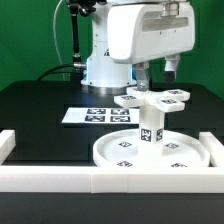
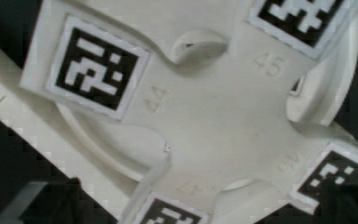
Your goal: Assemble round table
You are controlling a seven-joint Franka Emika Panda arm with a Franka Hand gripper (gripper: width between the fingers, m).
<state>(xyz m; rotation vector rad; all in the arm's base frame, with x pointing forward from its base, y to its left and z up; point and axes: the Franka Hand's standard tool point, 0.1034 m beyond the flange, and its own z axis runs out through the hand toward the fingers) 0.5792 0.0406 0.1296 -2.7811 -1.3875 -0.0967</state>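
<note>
The table stands put together right under the gripper.

From the outside camera, the gripper (image 1: 150,76) hangs just above the cross foot (image 1: 151,99), which sits on top of the short leg (image 1: 150,128). The leg stands upright in the middle of the big round disc (image 1: 120,155), straight below the gripper. The disc lies on the black table (image 1: 40,110), touching the white bar (image 1: 110,180) in front. The marker board (image 1: 95,115) lies flat, behind the disc and off to the side of the gripper. The fingers are open and do not grip the foot.

From the wrist camera, the cross foot (image 2: 211,110) fills the picture, very close under the gripper. Black-and-white tags (image 2: 92,62) sit on its arms. The finger tips show here at the bottom corners.
</note>
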